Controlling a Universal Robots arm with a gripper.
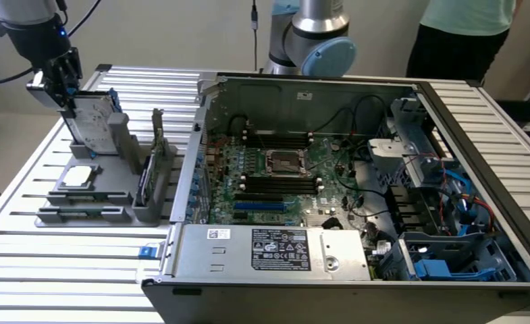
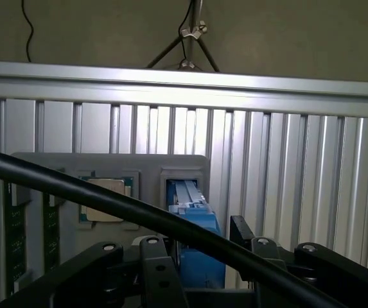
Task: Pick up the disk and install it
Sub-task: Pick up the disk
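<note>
The disk (image 1: pixel 94 120) stands upright in a slot of the grey holder (image 1: pixel 84 214) on the slatted table, at the exterior view's left. My gripper (image 1: pixel 65 100) has come down from above onto its top end. In the wrist view the disk's blue caddy (image 2: pixel 196 221) sits between my black fingers (image 2: pixel 155 273), with a small gap on one side. My gripper (image 2: pixel 200 260) is open and straddles the disk without clamping it. A black cable (image 2: pixel 81 186) crosses in front and hides part of the holder.
A small square silver chip (image 1: pixel 77 175) lies in the holder beside the disk. A circuit card (image 1: pixel 156 158) stands in another slot. The open computer case (image 1: pixel 355 182) fills the exterior view's right, with a silver box (image 1: pixel 274 251) and blue drive bays (image 1: pixel 436 268). A person (image 1: pixel 463 34) stands behind.
</note>
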